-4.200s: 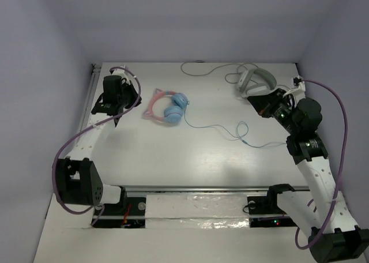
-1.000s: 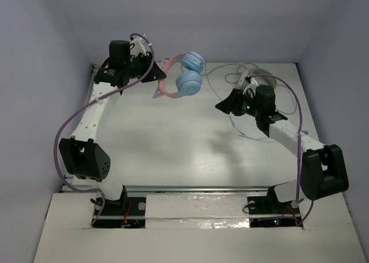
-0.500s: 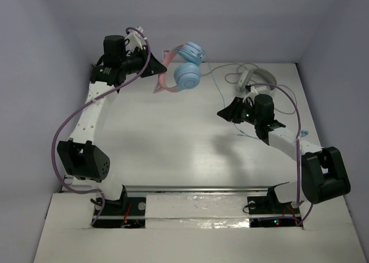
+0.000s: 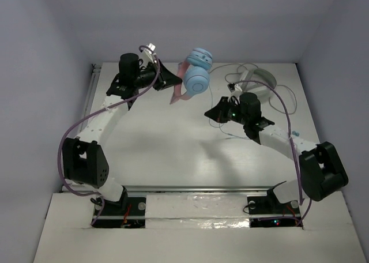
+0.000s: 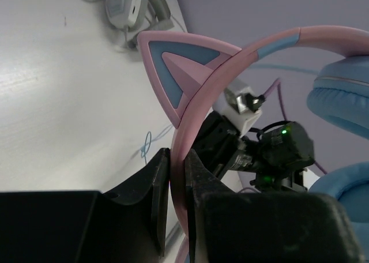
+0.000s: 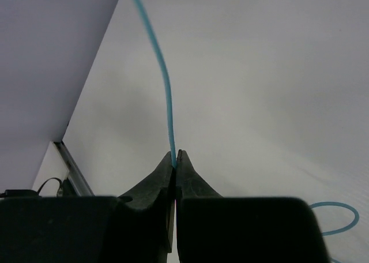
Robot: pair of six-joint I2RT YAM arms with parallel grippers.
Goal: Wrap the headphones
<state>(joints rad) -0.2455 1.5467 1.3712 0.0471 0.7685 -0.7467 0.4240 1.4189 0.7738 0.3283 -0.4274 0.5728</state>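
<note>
The headphones (image 4: 195,78), with light-blue earcups and a pink cat-ear headband, hang in the air at the back middle. My left gripper (image 4: 173,80) is shut on the pink headband (image 5: 190,124), which passes between its fingers below a cat ear. My right gripper (image 4: 209,113) is shut on the thin light-blue cable (image 6: 164,84), which rises from the fingertips up and to the left. It sits below and right of the earcups. More cable lies looped on the table (image 4: 245,133) in front of the right wrist.
White-grey headphones (image 4: 256,78) with a pale cable lie at the back right, also in the left wrist view (image 5: 130,6). The right arm's wrist camera (image 5: 282,150) shows close behind the headband. Walls close the table at the back and sides.
The left gripper has carried the headphones off the table, up and to the right. The right gripper has taken the cable and moved left toward the earcups.
</note>
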